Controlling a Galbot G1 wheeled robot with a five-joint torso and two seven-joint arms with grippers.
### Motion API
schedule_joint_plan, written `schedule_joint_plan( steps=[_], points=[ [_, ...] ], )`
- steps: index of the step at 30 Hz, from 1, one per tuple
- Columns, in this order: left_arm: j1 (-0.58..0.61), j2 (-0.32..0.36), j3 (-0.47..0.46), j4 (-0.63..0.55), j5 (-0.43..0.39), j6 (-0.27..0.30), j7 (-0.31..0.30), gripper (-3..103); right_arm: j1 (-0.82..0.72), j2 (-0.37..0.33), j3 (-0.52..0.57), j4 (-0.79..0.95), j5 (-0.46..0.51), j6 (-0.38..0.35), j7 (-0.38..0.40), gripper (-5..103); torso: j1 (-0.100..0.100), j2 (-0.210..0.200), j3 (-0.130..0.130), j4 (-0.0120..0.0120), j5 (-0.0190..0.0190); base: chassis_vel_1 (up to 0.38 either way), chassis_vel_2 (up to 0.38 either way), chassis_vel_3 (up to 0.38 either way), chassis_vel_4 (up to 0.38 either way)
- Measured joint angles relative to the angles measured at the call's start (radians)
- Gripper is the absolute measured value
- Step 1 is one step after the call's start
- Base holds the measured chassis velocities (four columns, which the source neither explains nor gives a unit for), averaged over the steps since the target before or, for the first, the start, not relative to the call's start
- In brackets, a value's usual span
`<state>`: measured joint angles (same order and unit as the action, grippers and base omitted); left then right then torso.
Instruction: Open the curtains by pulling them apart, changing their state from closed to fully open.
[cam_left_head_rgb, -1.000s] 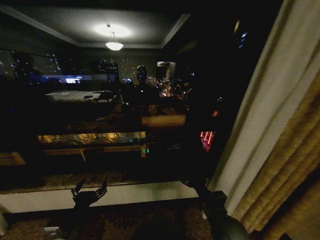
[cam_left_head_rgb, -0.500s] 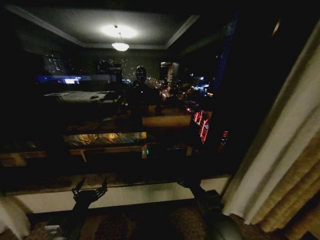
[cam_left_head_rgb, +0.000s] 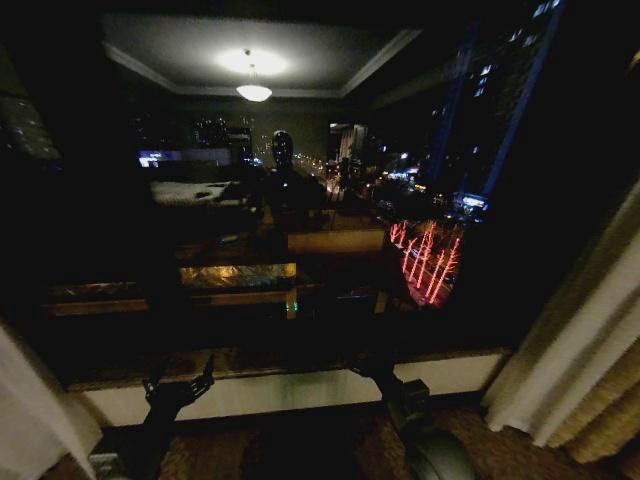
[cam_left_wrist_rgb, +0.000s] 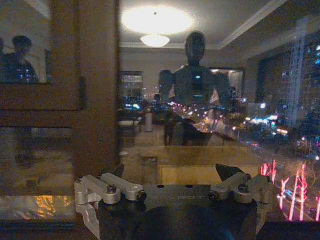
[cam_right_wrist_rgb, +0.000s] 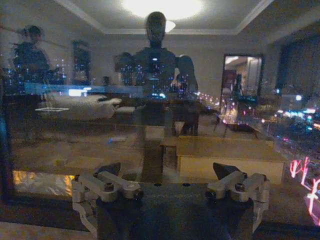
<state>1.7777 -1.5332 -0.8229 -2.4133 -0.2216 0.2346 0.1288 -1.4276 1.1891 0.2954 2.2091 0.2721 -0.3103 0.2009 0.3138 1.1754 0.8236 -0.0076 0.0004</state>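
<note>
The curtains stand parted at the two sides of a dark window. The left sheer panel (cam_left_head_rgb: 28, 420) shows at the lower left edge and the right sheer panel (cam_left_head_rgb: 565, 375) hangs at the right. Between them the bare glass reflects the lit room and me. My left gripper (cam_left_head_rgb: 178, 376) is low in front of the sill, open and holding nothing. The right gripper (cam_left_head_rgb: 362, 362) is also low, near the sill's middle and well left of the right panel. In the wrist views the left gripper (cam_left_wrist_rgb: 171, 172) and the right gripper (cam_right_wrist_rgb: 167, 171) both face the glass, jaws spread wide and empty.
A thicker golden drape (cam_left_head_rgb: 612, 425) hangs outside the right panel. A pale window sill (cam_left_head_rgb: 290, 392) runs across below the glass, with patterned carpet (cam_left_head_rgb: 300, 445) beneath it. A wooden frame post (cam_left_wrist_rgb: 95, 90) stands close in the left wrist view.
The whole head picture has shifted, so the camera moved: the right panel now sits farther right and lower, and the left panel has come into view. Both arms remain low with grippers open.
</note>
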Motion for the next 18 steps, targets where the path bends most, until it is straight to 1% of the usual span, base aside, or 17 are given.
schedule_joint_plan(
  steps=[4,7,10,18],
  points=[
    [0.006,-0.004,-0.003,-0.007,0.001,-0.001,0.000,100,0.007,0.003,-0.008,-0.004,0.000,0.001,-0.001,100,0.000,0.000,0.000,0.0000,0.0002,0.357,0.354,-0.356,-0.360],
    [0.007,-0.009,-0.004,-0.009,0.003,-0.002,0.000,100,0.009,0.004,-0.013,-0.006,-0.001,0.001,-0.002,100,0.000,0.000,0.000,0.0000,-0.0004,0.357,0.361,-0.351,-0.342],
    [0.009,-0.019,0.000,-0.014,0.012,-0.002,0.001,100,0.011,0.004,-0.016,-0.007,-0.001,0.002,-0.002,100,0.000,0.000,0.000,0.0001,0.0003,0.376,0.364,-0.351,-0.339],
    [0.013,-0.017,-0.001,-0.017,0.014,-0.003,0.001,100,0.011,0.004,-0.013,-0.010,-0.001,0.004,-0.003,100,0.000,0.000,0.000,0.0000,0.0000,0.347,0.346,-0.328,-0.363]
  ],
)
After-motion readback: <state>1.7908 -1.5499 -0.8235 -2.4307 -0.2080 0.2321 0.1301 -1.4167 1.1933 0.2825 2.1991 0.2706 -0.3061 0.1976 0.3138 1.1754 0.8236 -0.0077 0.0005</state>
